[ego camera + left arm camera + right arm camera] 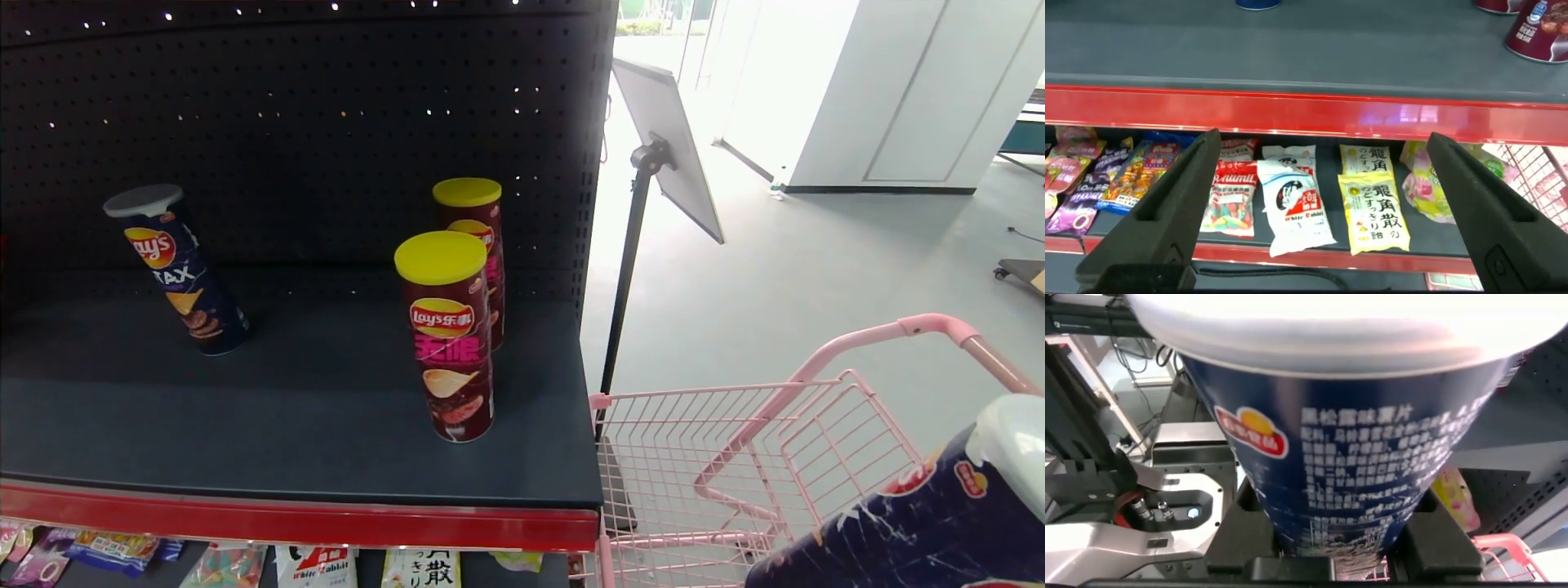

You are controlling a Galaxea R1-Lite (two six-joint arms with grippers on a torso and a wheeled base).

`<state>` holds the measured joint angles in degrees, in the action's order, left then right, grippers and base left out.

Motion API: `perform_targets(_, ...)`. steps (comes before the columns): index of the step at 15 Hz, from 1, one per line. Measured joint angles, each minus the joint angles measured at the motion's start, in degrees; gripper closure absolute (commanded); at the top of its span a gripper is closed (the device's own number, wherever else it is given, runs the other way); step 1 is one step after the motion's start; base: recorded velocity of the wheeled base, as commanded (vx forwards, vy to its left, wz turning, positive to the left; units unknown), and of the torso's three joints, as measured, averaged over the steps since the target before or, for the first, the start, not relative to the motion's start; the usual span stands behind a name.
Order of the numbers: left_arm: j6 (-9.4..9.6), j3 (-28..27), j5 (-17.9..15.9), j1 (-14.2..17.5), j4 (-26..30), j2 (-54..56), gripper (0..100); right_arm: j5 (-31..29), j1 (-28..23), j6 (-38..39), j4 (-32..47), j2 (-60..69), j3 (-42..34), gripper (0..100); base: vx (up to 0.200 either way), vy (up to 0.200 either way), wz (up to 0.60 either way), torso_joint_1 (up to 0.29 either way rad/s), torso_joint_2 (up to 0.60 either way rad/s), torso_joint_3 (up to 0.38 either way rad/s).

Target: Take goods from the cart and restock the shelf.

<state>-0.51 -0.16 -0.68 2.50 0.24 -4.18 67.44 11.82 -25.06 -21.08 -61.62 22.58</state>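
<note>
The navy can (1355,457) sits squarely between the jaws of the right gripper (1335,543), its lower body pinched by the dark fingers (1241,535) on either side; in the head view this navy can (914,523) lies at 4 o'clock, tilted, with its pale lid (1012,449) toward 2 o'clock, in front of the pink wire cart (694,394). It is a tall tube, dark blue with white print, a red-and-yellow badge and a whitish plastic lid. The right jaws are closed onto its sides, set as wide as the tube; the left gripper (1323,140) has its jaws spread wide with nothing between them, facing the red edge strip (1290,106) and the snack packets (1290,204) below it. On the shelf (245,425) a second navy can (184,278) stands at 9 o'clock; two maroon cans (447,343) with yellow lids stand near the centre, one behind the other.
</note>
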Motion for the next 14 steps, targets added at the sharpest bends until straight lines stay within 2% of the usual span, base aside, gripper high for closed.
perform_targets(3,0.0,0.0,0.0,0.04,-0.02,0.0,0,-0.93,0.27,0.02,0.01,0.27,-0.39,100,0.0,0.0,0.0,0.0,0.0,0.0)
perform_targets(6,0.0,0.0,-0.02,0.04,-0.04,0.0,0,-5.86,0.41,0.05,0.01,0.13,-0.48,100,0.0,0.0,0.0,0.0,0.0,0.0)
perform_targets(9,0.0,0.0,-0.02,0.0,-0.02,0.0,0,-6.4,0.49,0.13,0.12,0.22,-1.0,100,0.0,0.0,0.0,0.0,0.0,0.0)
perform_targets(14,0.18,-0.02,0.0,0.04,0.0,0.0,0,-13.6,4.9,0.22,0.22,-0.37,-1.69,100,0.0,0.0,0.0,0.0,0.0,0.0)
